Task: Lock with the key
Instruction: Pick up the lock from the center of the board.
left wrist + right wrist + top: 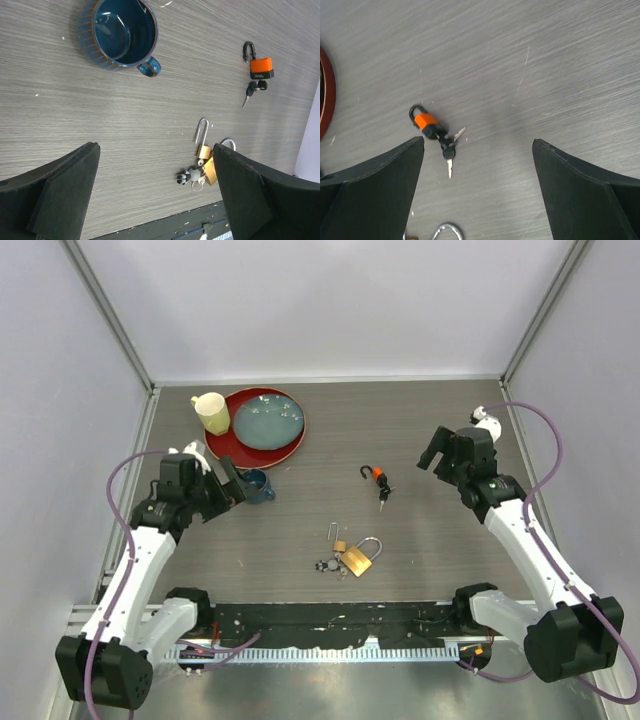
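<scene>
1. Hovering over the right side of the table [420,575], the right gripper [438,460] is holding its jaws wide apart and gripping nothing.
2. The left gripper [222,476] is gaping just as wide, also empty, and is hanging just beside the mug [257,485] on the left.
3. The orange lock [377,475] is lying flat near the middle of the table, with its black shackle swung open and its keys [384,495] trailing from the bottom of the body.
4. Its long axis is running roughly from the far side toward the near edge, with the shackle farther off and the keys nearer the arms' bases.
5. From the right gripper it is lying to the left and slightly nearer the bases. In the right wrist view it is sitting left of the gap, close to one finger [380,185] rather than centred.
6. The right arm is plainly the nearer one. The left arm is facing the mug, which is sitting between it and the lock.
7. Two brass locks [352,555], shackles open, are lying together closer to the near edge, about midway between the arms.
8. A key is possibly sitting in the orange lock's keyhole, though I cannot tell for sure from here.
9. To my eye, the coming move is calling for the right gripper to shift left and line up across that axis.
</scene>
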